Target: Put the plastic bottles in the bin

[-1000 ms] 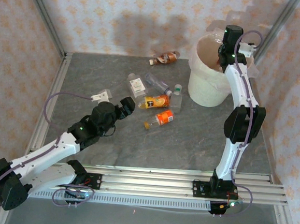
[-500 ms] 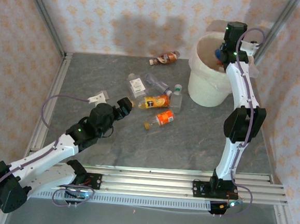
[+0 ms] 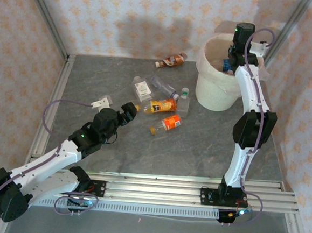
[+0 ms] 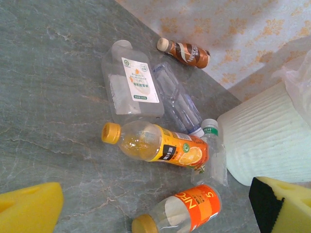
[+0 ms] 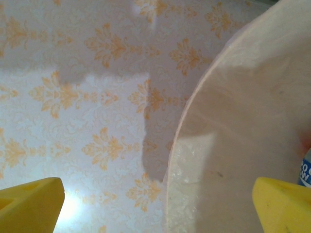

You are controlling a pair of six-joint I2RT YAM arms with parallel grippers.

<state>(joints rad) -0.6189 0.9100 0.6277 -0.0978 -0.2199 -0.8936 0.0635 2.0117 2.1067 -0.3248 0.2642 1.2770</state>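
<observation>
cream bin (image 3: 212, 93), blue-labelled bottle (image 3: 225, 65) inside; right fingers (image 5: 29, 204) apart over it; left fingers (image 4: 26, 211) apart, empty

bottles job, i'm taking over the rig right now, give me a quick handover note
Left claw: open, empty, over the table, just short of the cluster.
Right claw: open, empty, above the bin.
Bottles: six lie on the table, five in the cluster left of the bin and a brown one farther back.
Done: something blue shows inside the bin, likely a bottle.
Left: all six on the table.
</observation>
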